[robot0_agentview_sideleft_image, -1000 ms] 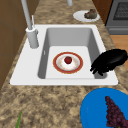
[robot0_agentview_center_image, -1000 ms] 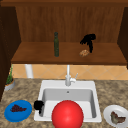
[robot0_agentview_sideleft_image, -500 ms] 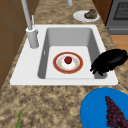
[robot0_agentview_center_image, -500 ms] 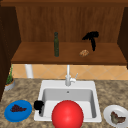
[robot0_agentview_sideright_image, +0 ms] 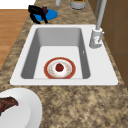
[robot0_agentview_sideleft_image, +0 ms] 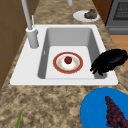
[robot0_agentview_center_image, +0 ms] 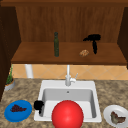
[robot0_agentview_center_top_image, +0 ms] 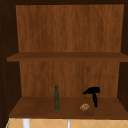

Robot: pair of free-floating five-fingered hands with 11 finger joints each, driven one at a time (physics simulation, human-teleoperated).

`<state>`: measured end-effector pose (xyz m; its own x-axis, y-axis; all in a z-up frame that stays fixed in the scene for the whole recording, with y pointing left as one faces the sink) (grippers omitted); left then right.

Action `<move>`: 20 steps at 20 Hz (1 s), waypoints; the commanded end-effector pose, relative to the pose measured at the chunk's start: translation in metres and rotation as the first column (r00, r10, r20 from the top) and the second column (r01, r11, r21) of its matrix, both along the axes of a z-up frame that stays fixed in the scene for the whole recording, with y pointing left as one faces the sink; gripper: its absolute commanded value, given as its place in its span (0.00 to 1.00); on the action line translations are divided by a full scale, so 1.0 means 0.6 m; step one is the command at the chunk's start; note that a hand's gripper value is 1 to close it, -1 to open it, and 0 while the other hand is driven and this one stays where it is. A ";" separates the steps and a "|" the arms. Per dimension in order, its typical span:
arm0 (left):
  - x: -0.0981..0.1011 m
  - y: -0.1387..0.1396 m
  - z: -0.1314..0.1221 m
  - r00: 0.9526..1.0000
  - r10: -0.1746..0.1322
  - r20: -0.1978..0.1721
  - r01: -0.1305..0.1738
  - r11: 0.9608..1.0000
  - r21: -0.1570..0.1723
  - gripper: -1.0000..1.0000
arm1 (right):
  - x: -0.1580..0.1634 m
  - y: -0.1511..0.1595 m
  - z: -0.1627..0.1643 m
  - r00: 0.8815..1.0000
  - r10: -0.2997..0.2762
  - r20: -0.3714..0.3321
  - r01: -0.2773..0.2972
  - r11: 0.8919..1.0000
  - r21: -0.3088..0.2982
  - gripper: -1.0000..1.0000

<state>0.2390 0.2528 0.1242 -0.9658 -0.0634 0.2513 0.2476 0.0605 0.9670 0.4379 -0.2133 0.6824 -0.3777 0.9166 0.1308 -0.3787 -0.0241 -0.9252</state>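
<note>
My right hand (robot0_agentview_center_image: 94, 40) hovers over the lower wooden shelf (robot0_agentview_center_image: 37, 55), with straight fingers pointing down at the board. A small brown lump (robot0_agentview_center_image: 84, 53) lies on the shelf just left of those fingers, apart from them. The same hand (robot0_agentview_center_top_image: 93, 92) and lump (robot0_agentview_center_top_image: 84, 107) show in the upper view. My left hand (robot0_agentview_center_image: 38, 105) hangs at the sink's front left corner, fingers relaxed, holding nothing. In the left side view that hand (robot0_agentview_sideleft_image: 111, 60) is over the sink's rim (robot0_agentview_sideleft_image: 62, 81). A red-rimmed plate (robot0_agentview_sideleft_image: 76, 68) with a small red fruit (robot0_agentview_sideleft_image: 68, 60) lies in the basin.
A dark green bottle (robot0_agentview_center_image: 56, 44) stands upright on the shelf's left half. A blue plate (robot0_agentview_center_image: 10, 115) with dark grapes (robot0_agentview_sideleft_image: 115, 113) sits left of the sink, a white plate (robot0_agentview_center_image: 107, 112) with brown food right of it. The faucet (robot0_agentview_center_image: 68, 77) rises behind the basin.
My right hand has shifted a little to the right above the shelf, its fingers now pointing straight down. The left hand has stayed where it was.
</note>
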 end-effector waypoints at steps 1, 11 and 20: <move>0.000 0.000 0.000 1.000 0.000 0.000 0.000 1.000 0.000 0.50 | -0.035 -0.003 0.000 0.999 -0.043 0.026 0.042 0.999 0.033 0.00; 0.000 0.000 0.000 1.000 0.000 0.000 0.000 1.000 0.000 0.50 | -0.162 -0.015 -0.019 0.999 -0.035 0.028 0.034 0.998 0.062 0.00; 0.000 0.000 0.000 1.000 0.000 0.000 0.000 1.000 0.000 0.50 | -0.249 -0.015 -0.039 0.995 -0.049 0.092 0.042 0.996 0.077 0.00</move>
